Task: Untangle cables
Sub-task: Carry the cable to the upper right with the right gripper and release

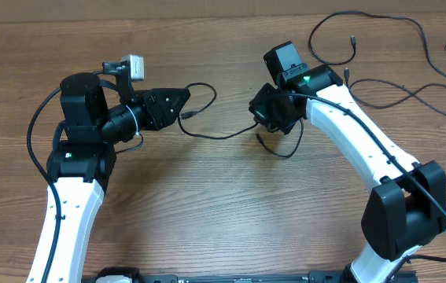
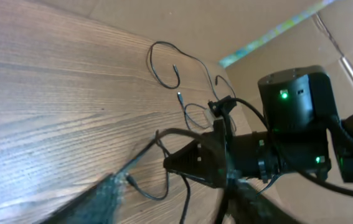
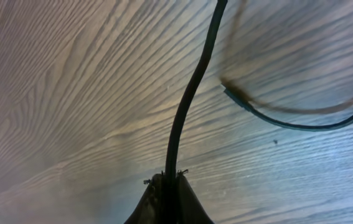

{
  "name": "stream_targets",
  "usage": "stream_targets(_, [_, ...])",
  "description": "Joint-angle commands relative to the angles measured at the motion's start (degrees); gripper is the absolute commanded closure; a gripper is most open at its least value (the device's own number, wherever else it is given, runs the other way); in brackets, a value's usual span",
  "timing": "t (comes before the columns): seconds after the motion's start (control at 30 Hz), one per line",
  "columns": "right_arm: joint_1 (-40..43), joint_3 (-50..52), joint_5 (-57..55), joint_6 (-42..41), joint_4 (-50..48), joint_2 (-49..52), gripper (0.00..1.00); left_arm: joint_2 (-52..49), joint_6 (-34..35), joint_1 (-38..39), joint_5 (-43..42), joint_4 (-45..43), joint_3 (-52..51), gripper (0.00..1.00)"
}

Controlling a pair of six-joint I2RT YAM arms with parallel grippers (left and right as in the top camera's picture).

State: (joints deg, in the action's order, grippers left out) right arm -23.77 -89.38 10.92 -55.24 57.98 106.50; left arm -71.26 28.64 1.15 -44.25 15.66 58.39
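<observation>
A thin black cable (image 1: pixel 221 137) runs across the table between my two grippers. Its plug end (image 1: pixel 186 116) lies just below my left gripper (image 1: pixel 185 103). That gripper is open, with blurred fingers (image 2: pixel 98 199) wide apart and the plug (image 2: pixel 128 181) loose beside one of them. My right gripper (image 1: pixel 260 119) is shut on the same cable (image 3: pixel 192 93), which rises straight out from between its fingers (image 3: pixel 156 202). A small loop (image 1: pixel 276 149) hangs under the right gripper. More loose cables (image 1: pixel 411 96) lie at the back right.
Long loose strands (image 1: pixel 340 27) curl along the far right edge of the wooden table (image 1: pixel 207 204). The right arm's black wrist (image 2: pixel 288 124) shows at the right of the left wrist view. A second cable strand (image 3: pixel 288 122) lies on the wood beside the held one.
</observation>
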Motion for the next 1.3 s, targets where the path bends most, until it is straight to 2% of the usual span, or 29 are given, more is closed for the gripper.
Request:
stream_targets(0.0, [-0.35, -2.86, -4.83, 2.08, 0.55, -1.57, 0.96, -0.26, -0.39, 0.07, -0.72, 0.76, 1.03, 0.27])
stream_targets(0.13, [-0.11, -5.68, -11.56, 3.32, 4.37, -5.03, 0.96, -0.26, -0.39, 0.04, -0.13, 1.22, 1.03, 0.13])
stream_targets(0.27, [-0.11, -8.2, -17.49, 7.34, 6.49, -9.29, 0.96, -0.26, -0.39, 0.04, -0.11, 1.22, 1.03, 0.07])
stream_targets(0.3, [-0.11, -8.83, -18.43, 10.58, 6.51, -10.82, 0.96, -0.26, -0.39, 0.04, -0.11, 1.22, 1.03, 0.06])
stream_targets(0.4, [-0.11, -9.99, -20.24, 15.45, 6.95, -14.12, 0.96, -0.26, -0.39, 0.04, -0.09, 1.22, 1.03, 0.05])
stream_targets(0.6, [-0.11, -11.74, -26.23, 19.06, 8.09, -20.11, 0.96, -0.26, -0.39, 0.04, -0.11, 1.53, 1.03, 0.05])
stream_targets(0.83, [1.81, -12.39, -40.96, 21.03, 9.05, -27.17, 0.96, -0.26, -1.68, 0.04, -0.11, 2.14, 1.03, 0.04])
stream_targets(0.97, [7.26, -12.39, -42.23, 21.05, 10.62, -30.53, 0.96, -0.26, -1.86, 0.04, -0.11, 2.47, 1.03, 0.04])
stream_targets(1.27, [26.56, -12.31, -42.12, 21.05, 15.45, -31.54, 0.96, -0.26, -2.95, 0.04, -0.11, 2.47, 1.03, 0.04])
